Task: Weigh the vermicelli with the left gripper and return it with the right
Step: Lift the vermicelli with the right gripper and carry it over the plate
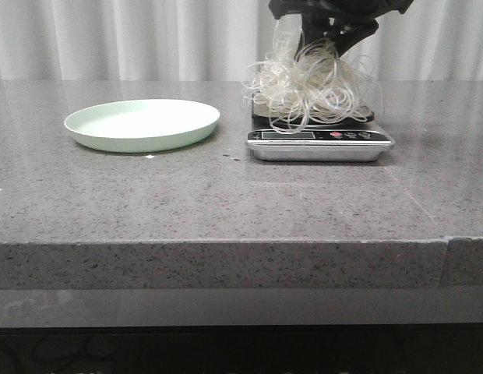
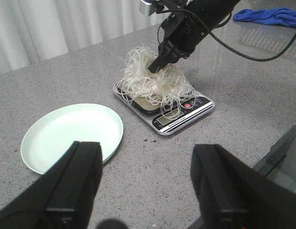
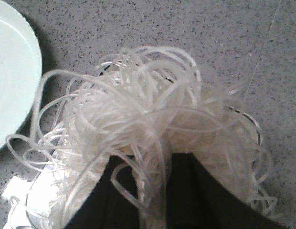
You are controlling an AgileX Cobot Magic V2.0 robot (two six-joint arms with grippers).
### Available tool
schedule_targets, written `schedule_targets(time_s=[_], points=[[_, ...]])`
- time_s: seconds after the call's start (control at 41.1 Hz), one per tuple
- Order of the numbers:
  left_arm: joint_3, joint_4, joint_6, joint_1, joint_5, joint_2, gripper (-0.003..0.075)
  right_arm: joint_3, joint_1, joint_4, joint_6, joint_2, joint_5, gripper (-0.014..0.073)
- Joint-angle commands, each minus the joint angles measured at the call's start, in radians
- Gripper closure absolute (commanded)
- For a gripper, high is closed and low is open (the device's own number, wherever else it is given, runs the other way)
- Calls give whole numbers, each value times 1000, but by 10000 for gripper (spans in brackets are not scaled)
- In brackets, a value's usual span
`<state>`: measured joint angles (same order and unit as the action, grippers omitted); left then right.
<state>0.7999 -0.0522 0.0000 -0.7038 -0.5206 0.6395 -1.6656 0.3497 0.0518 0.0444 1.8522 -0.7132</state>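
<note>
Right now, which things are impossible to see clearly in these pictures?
- Scale display: too small in the front view, crossed by vermicelli strands in the left wrist view.
- Scale platform: almost fully covered by vermicelli in all views.
- Right end effector: tips buried in the noodles; the front view's top edge cuts its body.
- Left end effector: blurred, cut off by the frame.

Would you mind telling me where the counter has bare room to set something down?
Bare stone runs along the front edge before the plate and scale, and right of the scale. Crowded: the scale top, under the vermicelli and right gripper.
</note>
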Motion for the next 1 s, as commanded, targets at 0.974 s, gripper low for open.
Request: schedule_targets(time_s=[0.974], points=[[26, -2, -11, -3, 82, -3, 250, -536, 278, -14, 15, 124, 75, 430]])
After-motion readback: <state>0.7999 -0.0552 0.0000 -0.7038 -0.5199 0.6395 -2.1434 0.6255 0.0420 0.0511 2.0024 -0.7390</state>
